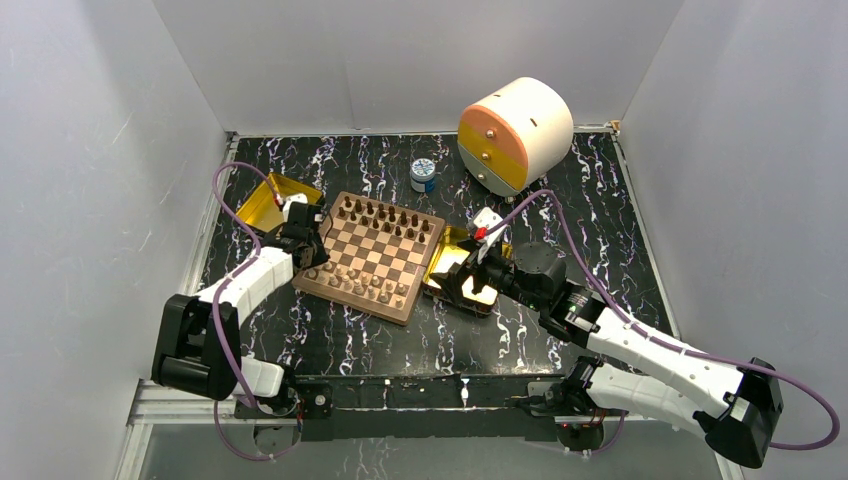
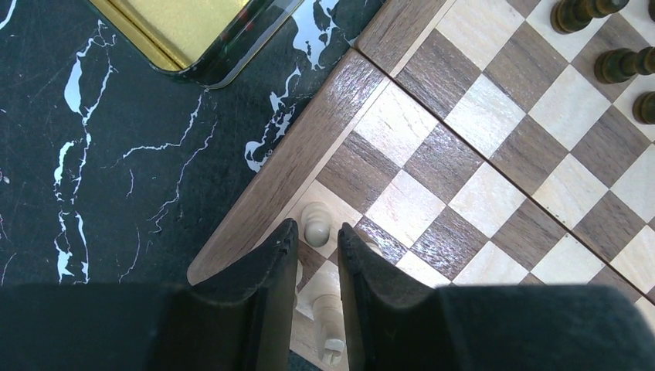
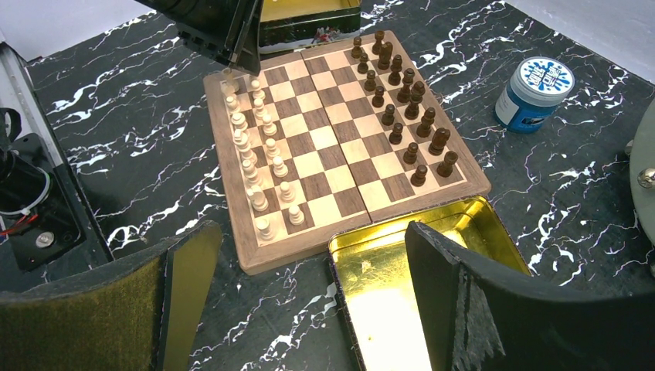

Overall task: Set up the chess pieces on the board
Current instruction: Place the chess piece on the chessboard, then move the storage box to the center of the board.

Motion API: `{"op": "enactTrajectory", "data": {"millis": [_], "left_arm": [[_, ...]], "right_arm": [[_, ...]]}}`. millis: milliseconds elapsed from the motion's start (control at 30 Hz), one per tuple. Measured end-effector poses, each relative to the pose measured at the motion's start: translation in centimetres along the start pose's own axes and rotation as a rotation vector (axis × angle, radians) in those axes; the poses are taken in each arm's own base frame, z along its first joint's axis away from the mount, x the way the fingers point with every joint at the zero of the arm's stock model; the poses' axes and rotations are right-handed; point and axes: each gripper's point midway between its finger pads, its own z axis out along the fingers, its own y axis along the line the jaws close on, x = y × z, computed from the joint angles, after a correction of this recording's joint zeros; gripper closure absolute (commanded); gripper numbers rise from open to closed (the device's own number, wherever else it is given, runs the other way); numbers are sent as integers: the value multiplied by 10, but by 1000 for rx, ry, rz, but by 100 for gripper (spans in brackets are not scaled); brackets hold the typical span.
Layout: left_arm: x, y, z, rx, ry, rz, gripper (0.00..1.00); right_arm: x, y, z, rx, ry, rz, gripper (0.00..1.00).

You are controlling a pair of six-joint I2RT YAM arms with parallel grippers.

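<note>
Left gripper point(image 2: 317, 236) at a corner of the board point(image 2: 293, 162); right gripper point(image 3: 309, 232) just off its edge.
The left fingers point(image 2: 270, 294) stand slightly apart with a pale chessman point(image 2: 328, 336) in the gap; I cannot tell whether they pinch it. A pale pawn point(image 2: 315, 224) sits at their tips. The right fingers point(image 3: 432, 294) are spread wide over a gold tray point(image 3: 386, 294) touching the board. Pale pieces point(image 3: 255, 154) line one side of the board, dark pieces point(image 3: 402, 100) the opposite side.
</note>
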Motion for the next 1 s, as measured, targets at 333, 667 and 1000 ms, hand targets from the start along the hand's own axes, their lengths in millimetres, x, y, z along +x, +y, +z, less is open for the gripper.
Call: {"op": "enactTrajectory", "data": {"millis": [333, 667, 1000], "left_arm": [[-35, -12, -13, 28, -56, 3, 76], [-87, -12, -9, -26, -173, 91, 100], [-92, 21, 54, -133, -78, 111, 100]], "right_arm": [[0, 0, 0, 1, 0, 0, 1], [0, 0, 0, 1, 0, 0, 1], [1, -2, -1, 9, 3, -1, 1]]}}
